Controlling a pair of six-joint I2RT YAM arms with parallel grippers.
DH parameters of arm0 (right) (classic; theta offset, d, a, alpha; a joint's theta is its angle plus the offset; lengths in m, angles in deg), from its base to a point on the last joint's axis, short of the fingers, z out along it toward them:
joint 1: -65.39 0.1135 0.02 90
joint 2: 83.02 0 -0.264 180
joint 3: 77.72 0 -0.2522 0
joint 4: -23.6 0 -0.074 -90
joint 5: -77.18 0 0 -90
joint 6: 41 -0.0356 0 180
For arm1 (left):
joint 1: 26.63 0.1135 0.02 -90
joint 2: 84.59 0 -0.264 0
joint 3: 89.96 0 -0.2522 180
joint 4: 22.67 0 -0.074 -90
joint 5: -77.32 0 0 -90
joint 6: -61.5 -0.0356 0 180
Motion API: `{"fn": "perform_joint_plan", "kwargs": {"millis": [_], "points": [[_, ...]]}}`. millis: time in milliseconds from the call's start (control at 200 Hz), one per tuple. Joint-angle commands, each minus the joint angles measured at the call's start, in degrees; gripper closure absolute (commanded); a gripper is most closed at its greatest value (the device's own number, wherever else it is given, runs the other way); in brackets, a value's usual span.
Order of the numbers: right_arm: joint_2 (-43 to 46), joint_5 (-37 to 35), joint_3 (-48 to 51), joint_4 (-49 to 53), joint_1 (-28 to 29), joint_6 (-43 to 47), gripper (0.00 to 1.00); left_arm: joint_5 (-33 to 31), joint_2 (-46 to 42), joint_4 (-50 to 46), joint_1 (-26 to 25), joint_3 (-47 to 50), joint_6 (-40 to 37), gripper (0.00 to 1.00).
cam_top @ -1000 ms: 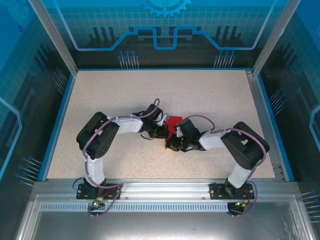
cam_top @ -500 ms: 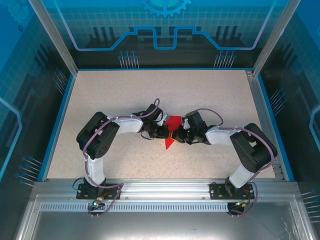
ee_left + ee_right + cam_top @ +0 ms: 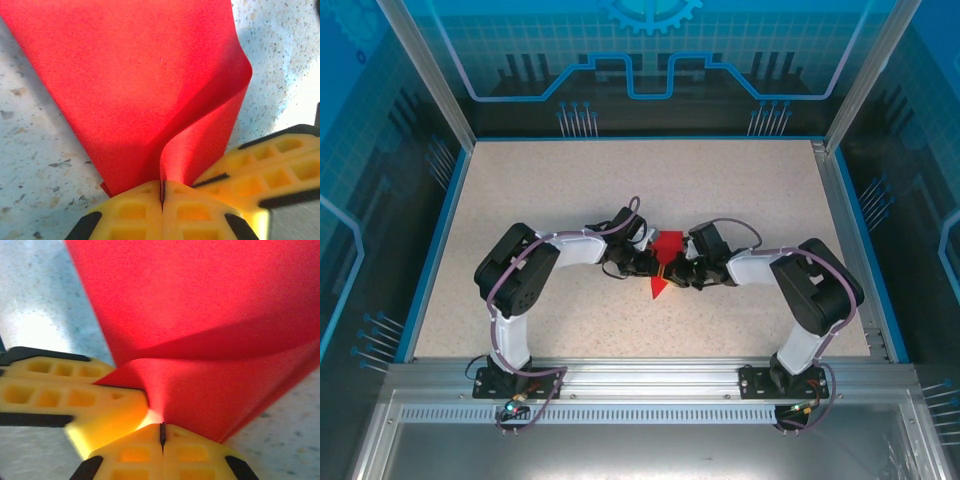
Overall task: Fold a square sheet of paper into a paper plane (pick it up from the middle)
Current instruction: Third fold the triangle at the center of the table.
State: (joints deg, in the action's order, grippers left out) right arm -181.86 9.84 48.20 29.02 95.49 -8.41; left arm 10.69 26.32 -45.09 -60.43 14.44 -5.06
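step: mid-fold, judged | left tool (image 3: 162, 194): clamped on paper plane (image 3: 667, 248) from 9 o'clock | right tool (image 3: 162, 434): pinching same raised fold from 3 o'clock, just beside | plane: desk (image 3: 520, 190) centre, nose 6 o'clock | next: likely flatten crease gently

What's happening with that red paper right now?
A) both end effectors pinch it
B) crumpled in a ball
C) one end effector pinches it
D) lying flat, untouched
A: in the wrist views, the left end effector and right end effector are each clamped shut on the red paper.
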Motion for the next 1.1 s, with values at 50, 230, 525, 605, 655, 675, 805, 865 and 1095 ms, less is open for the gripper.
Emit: {"fn": "perform_joint_plan", "kwargs": {"millis": [50,230,525,605,655,675,805,865,1095], "points": [[-2.38,-0.88,2.14,-1.07,-1.1,0.64,1.0,-1.83,3.79,-4.6,-0.23,-0.03,-2.5,0.99],[2.66,-0.66,-0.26,0.81,-1.89,2.02,0.99,-2.12,3.87,-5.05,-0.25,-0.12,-3.0,1.0],[0.74,1.13,-3.0,1.86,-6.1,5.39,0.99,-1.93,4.31,-5.13,-0.21,-0.55,-3.04,1.0],[-0.99,1.03,-3.3,2.19,-6.46,5.92,1.0,-1.93,4.18,-5.05,-0.23,-0.39,-2.98,1.0],[-1.84,-0.8,-3.01,2.96,-6.47,7.04,1.0,-1.93,4.22,-4.96,-0.22,-0.3,-3.04,1.0],[-2.17,-1.54,-2.71,3.06,-6.54,7.55,1.0,-1.86,4.27,-4.96,-0.26,-0.29,-3.05,1.0],[-4.1,-0.27,-1.68,1.7,-7.69,7.73,1.0,-2.06,4.4,-5.13,-0.24,-0.31,-3.4,1.0],[-2.62,-0.21,-2.11,3.04,-7.74,7.81,1.0,-2.02,4.47,-5.37,-0.24,-0.5,-3.53,1.0],[2.8,0.99,-4.43,5.47,-9.25,9.31,0.98,-2.15,4.4,-5.91,-0.26,-0.98,-3.68,1.0]]}}
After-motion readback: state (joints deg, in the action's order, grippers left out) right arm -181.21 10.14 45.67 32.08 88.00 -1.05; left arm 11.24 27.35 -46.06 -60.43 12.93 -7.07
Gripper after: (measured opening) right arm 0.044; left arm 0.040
